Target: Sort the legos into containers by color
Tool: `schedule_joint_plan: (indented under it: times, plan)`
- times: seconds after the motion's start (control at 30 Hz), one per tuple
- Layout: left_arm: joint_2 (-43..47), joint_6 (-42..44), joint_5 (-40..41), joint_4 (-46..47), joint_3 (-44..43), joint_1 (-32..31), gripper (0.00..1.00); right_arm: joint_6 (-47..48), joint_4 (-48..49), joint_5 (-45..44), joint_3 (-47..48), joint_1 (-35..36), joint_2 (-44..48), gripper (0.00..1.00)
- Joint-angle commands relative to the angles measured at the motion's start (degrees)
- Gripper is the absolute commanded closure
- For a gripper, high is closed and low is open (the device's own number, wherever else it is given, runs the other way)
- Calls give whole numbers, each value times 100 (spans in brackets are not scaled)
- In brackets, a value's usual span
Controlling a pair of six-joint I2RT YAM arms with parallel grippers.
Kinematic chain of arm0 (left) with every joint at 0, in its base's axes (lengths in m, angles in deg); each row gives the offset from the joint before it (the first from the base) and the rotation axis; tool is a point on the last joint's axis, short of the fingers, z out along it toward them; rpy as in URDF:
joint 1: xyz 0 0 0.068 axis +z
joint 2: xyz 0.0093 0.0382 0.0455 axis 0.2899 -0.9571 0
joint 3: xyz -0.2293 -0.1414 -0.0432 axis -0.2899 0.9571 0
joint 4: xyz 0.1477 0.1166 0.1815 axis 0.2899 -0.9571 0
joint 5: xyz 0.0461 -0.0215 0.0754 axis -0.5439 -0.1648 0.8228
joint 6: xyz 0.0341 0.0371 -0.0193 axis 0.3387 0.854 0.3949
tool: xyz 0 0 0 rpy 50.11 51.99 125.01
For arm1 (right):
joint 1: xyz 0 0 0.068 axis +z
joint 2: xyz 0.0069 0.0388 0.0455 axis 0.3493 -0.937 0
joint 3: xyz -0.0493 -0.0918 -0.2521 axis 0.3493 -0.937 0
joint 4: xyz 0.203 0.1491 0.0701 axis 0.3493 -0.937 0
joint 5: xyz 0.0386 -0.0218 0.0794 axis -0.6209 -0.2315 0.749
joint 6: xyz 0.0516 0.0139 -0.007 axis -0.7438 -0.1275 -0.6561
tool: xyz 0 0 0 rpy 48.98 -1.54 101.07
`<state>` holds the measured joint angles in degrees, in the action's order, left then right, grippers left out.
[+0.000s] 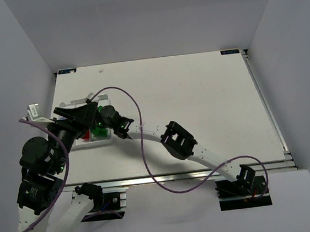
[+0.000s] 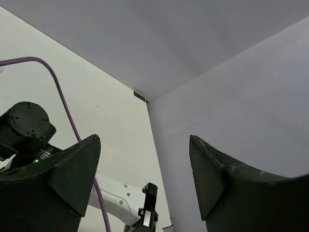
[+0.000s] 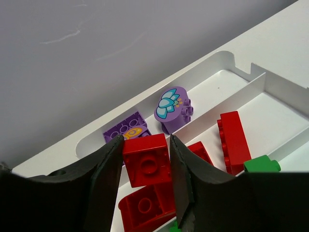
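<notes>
From above, we see the left end effector and the right end effector crowded together over the white tray, at the left side of the desk. The arms hide most of the tray. Only a few legos show beneath them, and neither set of fingers can be made out here.

In the left wrist view, that end effector's fingers stand wide apart with nothing between them.

In the right wrist view, the right end effector has a square red brick between its fingers. Another red brick lies just beneath it, partly hidden. In the compartment beyond the fingertips sit a rounded purple brick with a flower print and a flat purple brick, which is half covered. To the end effector's right lies a long red brick. Beside it is a green brick, cut off by the finger, and we cannot tell which compartment it is in.
</notes>
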<state>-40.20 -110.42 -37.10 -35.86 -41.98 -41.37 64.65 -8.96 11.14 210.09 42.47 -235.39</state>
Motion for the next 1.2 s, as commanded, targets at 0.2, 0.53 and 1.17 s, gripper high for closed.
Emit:
schedule_joint_plan:
  times: [0.2,0.53,1.17]
  plan:
    - [-6,15,122,-115,31,-27,16,80,393,-140,277,1,-50,44]
    - [-15,23,114,-160,48,-27,16,317,691,71,-223,-25,292,40]
    - [-551,560,-561,357,214,-36,2,2838,-3439,1475,-4820,-2228,6100,11]
